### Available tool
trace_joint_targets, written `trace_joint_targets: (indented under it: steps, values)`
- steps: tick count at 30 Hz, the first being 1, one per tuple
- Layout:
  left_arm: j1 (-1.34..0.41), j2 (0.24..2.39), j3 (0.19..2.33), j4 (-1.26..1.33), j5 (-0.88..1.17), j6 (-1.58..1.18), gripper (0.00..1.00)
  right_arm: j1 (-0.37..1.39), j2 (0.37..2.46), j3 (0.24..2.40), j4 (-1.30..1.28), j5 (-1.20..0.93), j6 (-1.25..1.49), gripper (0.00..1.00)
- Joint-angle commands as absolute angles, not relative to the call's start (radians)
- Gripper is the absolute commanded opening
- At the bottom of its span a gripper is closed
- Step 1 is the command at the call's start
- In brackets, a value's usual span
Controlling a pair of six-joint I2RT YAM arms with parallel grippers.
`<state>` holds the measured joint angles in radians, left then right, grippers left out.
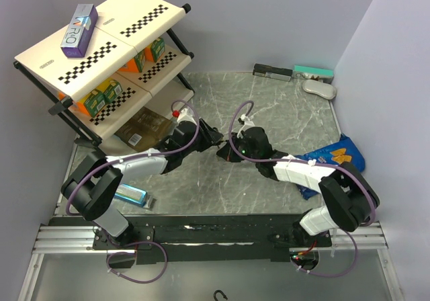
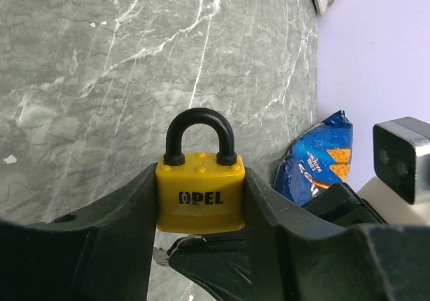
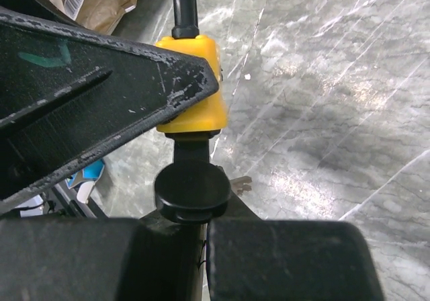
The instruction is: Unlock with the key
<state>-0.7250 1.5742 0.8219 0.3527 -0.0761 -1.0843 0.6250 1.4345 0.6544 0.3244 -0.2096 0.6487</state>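
Observation:
A yellow padlock [image 2: 200, 193] marked OPEL, with a black shackle [image 2: 199, 130] that is closed, is clamped upright between my left gripper's [image 2: 200, 203] fingers. In the right wrist view the padlock [image 3: 199, 109] hangs above a black-headed key [image 3: 193, 192] that sits in its underside. My right gripper [image 3: 203, 230] is shut on that key from below. A spare silver key [image 3: 240, 183] dangles beside it. In the top view the two grippers meet over the table's middle, left [image 1: 209, 138] and right [image 1: 226, 151], and they hide the lock.
A slanted shelf rack [image 1: 101, 52] with juice cartons and a purple box [image 1: 78, 29] stands at the back left, a brown packet [image 1: 144, 126] under it. A blue chips bag [image 1: 336, 156] lies right. A blue packet [image 1: 130, 194] lies near left. Small items [image 1: 312, 72] line the back wall.

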Motion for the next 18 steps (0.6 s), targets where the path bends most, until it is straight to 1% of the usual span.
trace_joint_targets:
  steps: [1,9,18]
  values:
    - [-0.813,1.551,0.845,0.256,0.061,-1.049,0.01,0.578,1.362,0.779,0.511,-0.032,0.615,0.00]
    - [-0.833,1.539,0.850,0.248,0.038,-1.026,0.01,0.575,1.333,0.790,0.500,0.026,0.583,0.00]
    - [-0.833,1.514,0.833,0.304,0.112,-1.074,0.01,0.574,1.350,0.719,0.675,0.022,0.606,0.00]
